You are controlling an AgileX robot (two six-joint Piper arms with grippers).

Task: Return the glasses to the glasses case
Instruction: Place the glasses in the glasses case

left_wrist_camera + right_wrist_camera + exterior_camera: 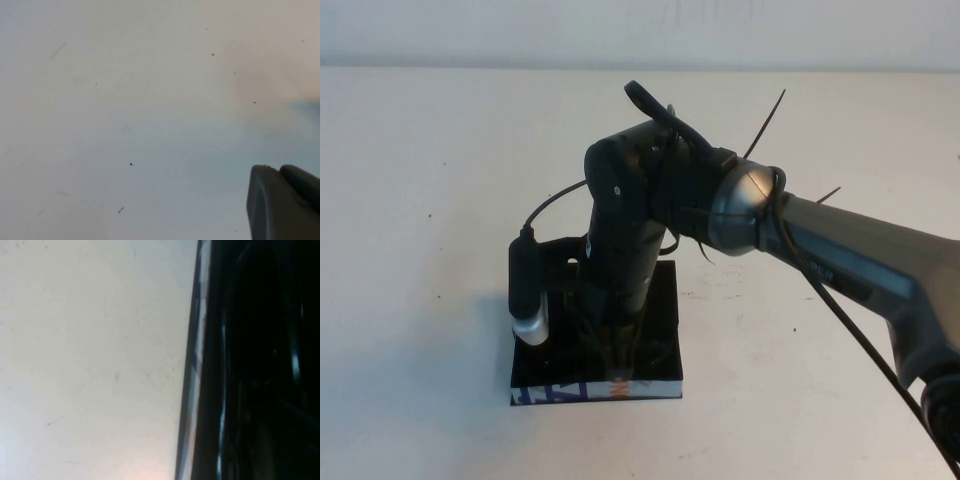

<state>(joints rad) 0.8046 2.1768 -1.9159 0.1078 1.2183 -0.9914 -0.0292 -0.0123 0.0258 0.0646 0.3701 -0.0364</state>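
While the right arm reaches in from the robot's right and bends steeply down, its right tool point(618, 372) sits low over the glasses case point(660, 340), close to the case's near edge. The case, a black box with a white near side printed in blue and orange, lies flat on the pale worktop point(440, 180) in front of the robot, and the arm's body covers most of its top. Whether the right tool's fingers are spread or pressed together cannot be told: the high view hides them behind the wrist, and the right wrist view shows only the case's edge point(200, 365) and dark, glossy shapes beside bare worktop. The glasses cannot be picked out with certainty in any view; the dark gleaming forms in the right wrist view may be their frame lying in or at the case, but this is a judgement only. The left tool point(285, 202) appears only as a dark corner in its own wrist view, over bare worktop and apart from the case; it is shut. Judged from the right tool's position at the case, the task appears to be at the placing stage or later. Whether the lid is shut cannot be seen.
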